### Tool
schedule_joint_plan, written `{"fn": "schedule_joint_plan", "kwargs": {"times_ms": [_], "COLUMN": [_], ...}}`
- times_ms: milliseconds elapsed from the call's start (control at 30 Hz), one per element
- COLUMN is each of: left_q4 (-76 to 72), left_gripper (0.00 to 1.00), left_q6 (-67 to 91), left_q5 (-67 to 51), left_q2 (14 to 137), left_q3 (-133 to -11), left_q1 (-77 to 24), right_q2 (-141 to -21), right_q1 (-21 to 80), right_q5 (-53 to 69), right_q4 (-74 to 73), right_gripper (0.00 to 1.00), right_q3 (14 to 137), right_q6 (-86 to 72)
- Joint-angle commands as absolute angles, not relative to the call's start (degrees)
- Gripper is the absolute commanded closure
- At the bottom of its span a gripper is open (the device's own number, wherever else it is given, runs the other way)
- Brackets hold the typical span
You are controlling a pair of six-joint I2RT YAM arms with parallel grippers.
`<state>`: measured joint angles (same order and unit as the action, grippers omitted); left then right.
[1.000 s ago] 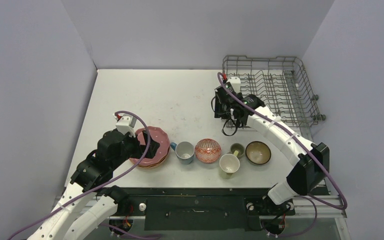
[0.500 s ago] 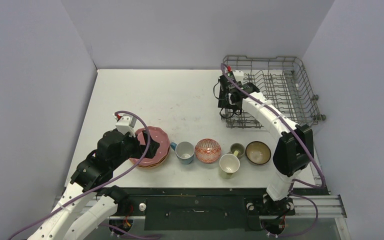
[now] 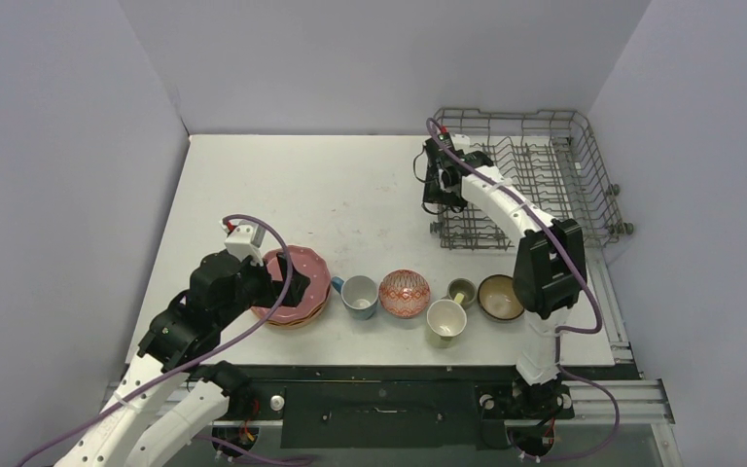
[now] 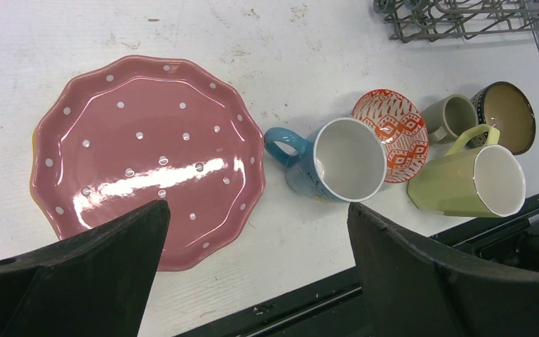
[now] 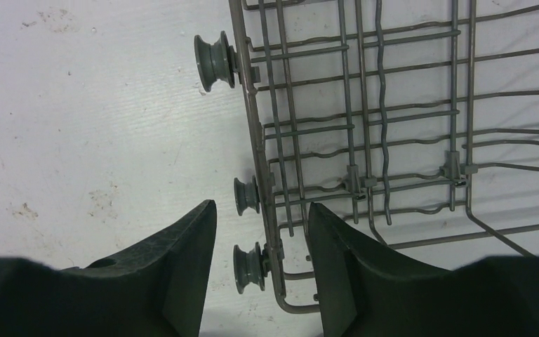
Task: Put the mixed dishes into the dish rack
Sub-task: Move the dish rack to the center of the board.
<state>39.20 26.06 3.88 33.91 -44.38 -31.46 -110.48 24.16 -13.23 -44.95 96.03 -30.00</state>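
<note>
**Rack not yet loaded; right arm at its left wall, left arm over the plates**

Rack: stands at the table's far right corner. No dish shows in it. All the dishes sit in a row well to the near side of the rack.

Right gripper: straddles the rack's left rim wire, one finger outside and one inside. Jaws are half parted with a gap on each side of the wire, grasping nothing. Judgement: it is lined up to take hold of the rack wall, perhaps to shift or steady it, not to pick up a dish.

Left gripper: far to the near-left of the rack, above the pink plate. Jaws are spread wide and released. Judgement: it is poised for a rim grip. An orange edge shows under the plate, so it tops a stack.

Row from the plate toward the rack's side: blue mug, red dish, yellow mug, olive mug, brown bowl. The mugs and dish crowd one another, several touching.

Obstacles: the small wheels on the rack's left wall lie between the right fingers. The right arm spans the path from the row to the rack.
</note>
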Motion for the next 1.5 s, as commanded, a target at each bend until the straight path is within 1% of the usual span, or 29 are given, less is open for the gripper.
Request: {"fn": "schedule_joint_plan", "kwargs": {"times_ms": [0, 333, 533, 900, 967, 1000, 1467], "left_q4": [36.3, 36.3, 36.3, 36.2, 36.1, 36.1, 36.0], "left_gripper": [0.04, 0.04, 0.04, 0.04, 0.04, 0.04, 0.04], "left_q6": [25.1, 25.1, 25.1, 25.0, 25.0, 25.0, 24.9], "left_q5": [3.3, 3.2, 3.1, 2.7, 2.6, 2.5, 2.0], "left_q2": [34.3, 34.5, 34.6, 34.6, 34.6, 34.7, 34.8], "left_q3": [-44.5, -44.4, -44.6, -44.4, -44.4, -44.5, -44.5], "left_q1": [-30.9, -30.5, -30.3, -30.1, -30.0, -29.9, -29.4], "right_q2": [-113.1, -118.1, -120.0, -122.2, -122.5, -122.6, -124.2], "right_q1": [23.7, 23.1, 22.9, 22.9, 22.9, 22.9, 25.2], "right_q5": [-13.0, -13.4, -13.1, -13.3, -13.3, -13.4, -12.8], "right_q4": [-43.9, -44.0, -44.1, -44.5, -44.9, -45.0, -45.9], "right_gripper": [0.53, 0.59, 0.67, 0.9, 0.95, 1.0, 1.0], "right_q3": [100.2, 103.0, 104.3, 105.6, 106.2, 106.4, 110.8], "right_q6": [-29.2, -29.1, -29.1, -28.8, -28.7, -28.7, -28.0]}}
